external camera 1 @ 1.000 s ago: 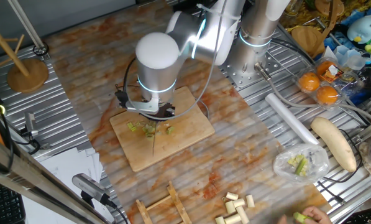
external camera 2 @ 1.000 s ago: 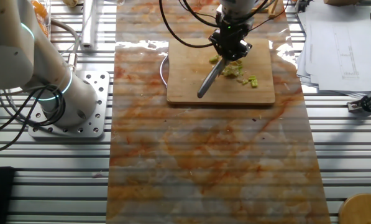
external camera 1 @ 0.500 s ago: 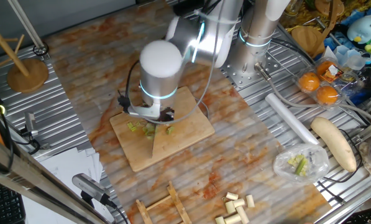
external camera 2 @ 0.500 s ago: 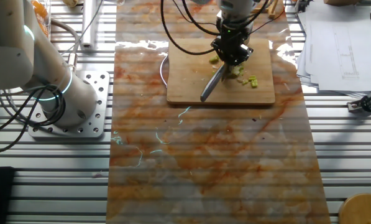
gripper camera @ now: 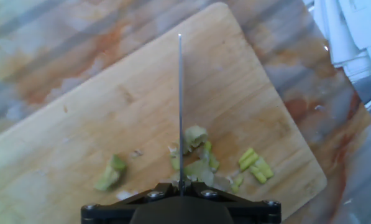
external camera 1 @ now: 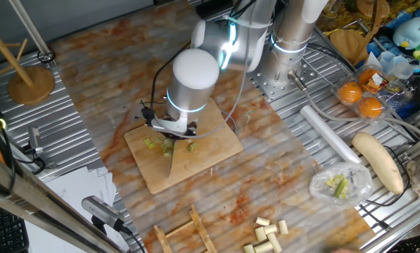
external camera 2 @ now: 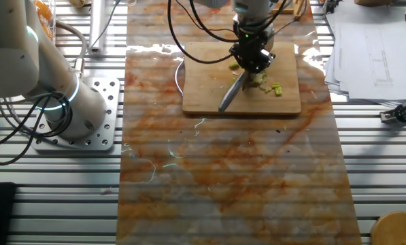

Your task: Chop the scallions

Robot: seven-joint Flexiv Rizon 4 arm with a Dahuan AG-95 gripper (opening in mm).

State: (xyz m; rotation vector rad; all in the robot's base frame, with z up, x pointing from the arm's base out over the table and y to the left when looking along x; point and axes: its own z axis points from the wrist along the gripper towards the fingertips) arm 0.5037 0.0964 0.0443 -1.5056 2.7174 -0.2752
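Chopped scallion bits (gripper camera: 197, 155) lie on the wooden board (gripper camera: 110, 112), with one green piece (gripper camera: 112, 172) to the left and a pair (gripper camera: 255, 165) to the right. They also show in one fixed view (external camera 1: 169, 145) and in the other fixed view (external camera 2: 267, 83). My gripper (gripper camera: 180, 186) is shut on a knife (gripper camera: 179, 99), whose thin blade points away, edge down through the middle of the pile. In the fixed views the gripper (external camera 1: 171, 130) hangs over the board (external camera 1: 217, 144) and the blade (external camera 2: 231, 90) slants toward the board's edge.
A bag with scallion pieces (external camera 1: 340, 184), a large pale banana-shaped vegetable (external camera 1: 377, 161), a white roll (external camera 1: 329, 133) and oranges (external camera 1: 361, 98) lie on the right. Loose pale stalk cylinders (external camera 1: 266, 233) and a wooden rack (external camera 1: 188, 235) lie at the front. A wooden stand (external camera 1: 30, 81) stands far left.
The arm has shifted to the right over the board and the knife has moved slightly with it; the scallion bits stay in about the same place.
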